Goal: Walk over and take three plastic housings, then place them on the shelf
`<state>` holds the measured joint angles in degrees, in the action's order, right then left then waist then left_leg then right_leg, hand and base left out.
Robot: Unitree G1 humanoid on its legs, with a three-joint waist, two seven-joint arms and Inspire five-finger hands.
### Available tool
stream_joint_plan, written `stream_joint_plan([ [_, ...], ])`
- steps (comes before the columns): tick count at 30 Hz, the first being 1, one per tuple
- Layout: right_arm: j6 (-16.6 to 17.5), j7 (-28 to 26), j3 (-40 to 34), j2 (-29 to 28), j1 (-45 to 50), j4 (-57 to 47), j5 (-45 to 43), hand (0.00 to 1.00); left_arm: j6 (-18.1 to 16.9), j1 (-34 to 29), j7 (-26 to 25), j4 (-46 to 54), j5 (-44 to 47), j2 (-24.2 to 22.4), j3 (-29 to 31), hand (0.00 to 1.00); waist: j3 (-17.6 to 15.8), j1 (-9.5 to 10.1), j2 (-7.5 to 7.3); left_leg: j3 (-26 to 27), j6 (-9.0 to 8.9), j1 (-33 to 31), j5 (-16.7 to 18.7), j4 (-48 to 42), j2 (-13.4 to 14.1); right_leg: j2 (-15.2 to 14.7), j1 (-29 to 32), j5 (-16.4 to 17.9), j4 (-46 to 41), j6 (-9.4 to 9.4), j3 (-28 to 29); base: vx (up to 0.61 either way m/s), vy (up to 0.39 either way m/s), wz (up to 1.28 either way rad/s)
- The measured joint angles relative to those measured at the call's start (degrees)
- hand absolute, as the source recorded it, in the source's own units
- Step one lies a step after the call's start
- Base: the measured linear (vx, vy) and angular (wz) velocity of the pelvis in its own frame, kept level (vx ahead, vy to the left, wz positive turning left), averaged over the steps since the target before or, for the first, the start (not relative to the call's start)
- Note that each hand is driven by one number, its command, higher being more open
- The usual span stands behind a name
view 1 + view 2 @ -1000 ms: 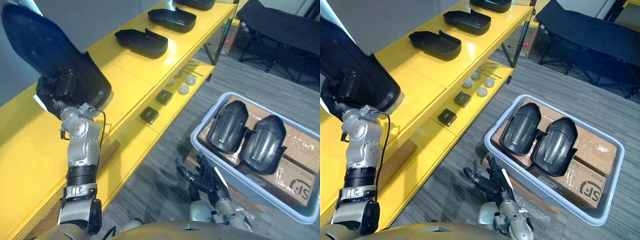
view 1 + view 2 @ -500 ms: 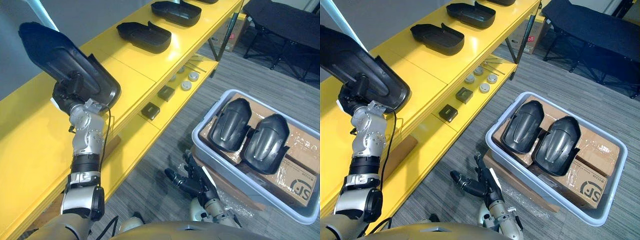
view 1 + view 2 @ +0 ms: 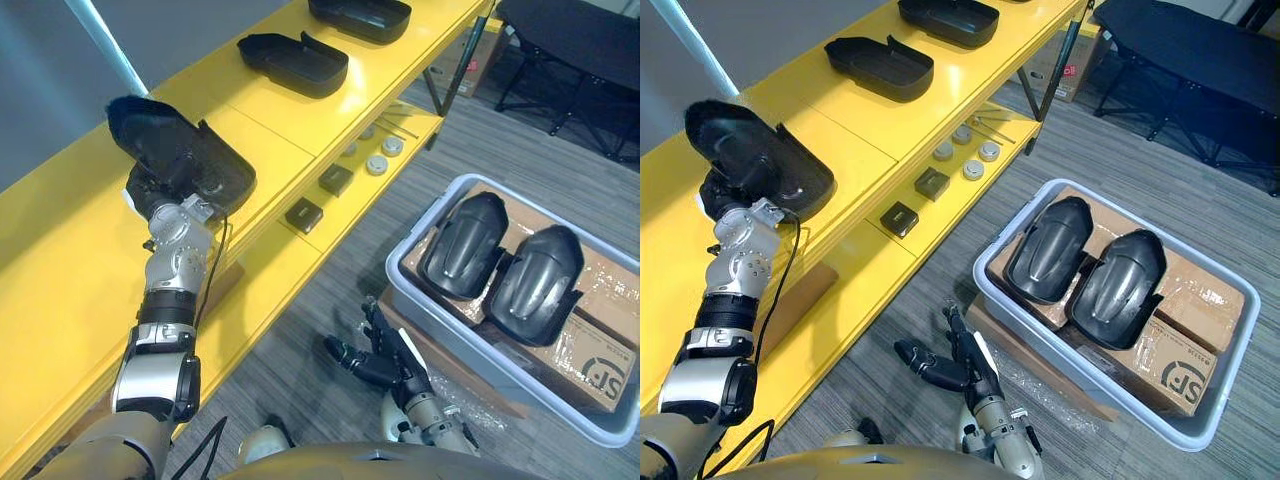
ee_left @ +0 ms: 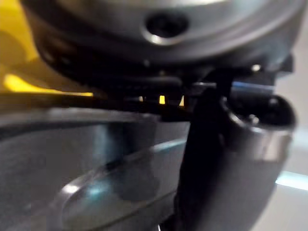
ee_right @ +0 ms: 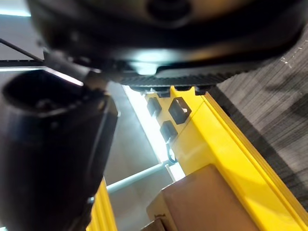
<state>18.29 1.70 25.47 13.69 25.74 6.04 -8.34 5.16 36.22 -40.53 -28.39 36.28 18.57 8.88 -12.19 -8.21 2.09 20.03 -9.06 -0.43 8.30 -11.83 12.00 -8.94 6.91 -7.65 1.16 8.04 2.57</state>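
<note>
My left hand [image 3: 152, 192] is opening on a black plastic housing [image 3: 182, 158], which lies tilted low over the top of the yellow shelf [image 3: 60, 270]; whether it touches the shelf I cannot tell. Up close, the thumb [image 4: 231, 159] lies against the housing's glossy wall [image 4: 96, 168]. Three more housings [image 3: 295, 62] [image 3: 360, 15] sit further along the shelf top. A grey bin [image 3: 480, 370] on the floor holds two others [image 3: 465, 245] [image 3: 530, 270]. Low over the carpet beside the bin, my right hand [image 3: 375, 365] hangs open and holds nothing.
The shelf's lower level carries small black boxes [image 3: 303, 215] and round metal parts [image 3: 377, 165]. The bin rests on a flat cardboard box [image 3: 1040, 375]. A black folding cot [image 3: 570, 40] stands at the far right. Grey carpet lies between shelf and bin.
My left arm has brought the housing down from a raised, steep tilt to just over the shelf top. The right hand has barely moved. The camera has shifted a little.
</note>
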Motion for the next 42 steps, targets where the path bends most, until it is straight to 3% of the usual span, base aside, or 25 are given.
stream_joint_plan([
  [24, 0.18, 1.43, 4.09, 0.83, 0.01, 0.73, -1.17, 1.0, 1.82, 4.38, -3.33, -7.38, -5.93, 2.34, 1.17, 1.0, -0.81, -1.53, -0.11, 0.69, -0.6, 2.36, -0.58, 1.3, 0.74, 0.91, -1.72, -0.4, 0.62, 0.05, -0.02, -0.01, 0.001, -0.01],
  [33, 0.21, 1.08, 4.31, 0.8, 0.31, 1.03, -1.21, 1.0, 13.68, 4.41, 4.31, -8.29, -13.88, 6.24, 1.33, 1.0, -0.3, -1.71, 0.28, 0.61, -0.83, 4.95, -1.29, 3.31, 0.63, 1.04, -4.41, -0.53, 2.04, -0.02, -0.68, 0.0, 0.004, 0.01],
  [37, 0.2, 1.02, 4.47, 0.78, 0.3, 2.03, -1.18, 1.0, 15.26, 4.5, 5.71, -9.6, -15.24, 6.62, 1.55, 1.0, 0.14, -1.75, 0.76, 0.57, -0.81, 5.6, -1.77, 3.94, 0.59, 1.06, -5.02, -0.53, 2.19, -0.02, -0.86, 0.0, 0.0, 0.0],
  [42, 0.04, 0.98, 4.63, 1.15, 0.39, 3.27, -1.17, 1.0, 19.35, 4.73, 8.36, -11.35, -23.12, 6.63, 2.02, 1.0, 1.14, -2.13, 1.03, 0.6, -0.85, 6.06, -2.1, 4.31, 0.62, 1.17, -5.37, -0.55, 2.32, -0.07, -0.88, -0.01, 0.003, 0.0],
])
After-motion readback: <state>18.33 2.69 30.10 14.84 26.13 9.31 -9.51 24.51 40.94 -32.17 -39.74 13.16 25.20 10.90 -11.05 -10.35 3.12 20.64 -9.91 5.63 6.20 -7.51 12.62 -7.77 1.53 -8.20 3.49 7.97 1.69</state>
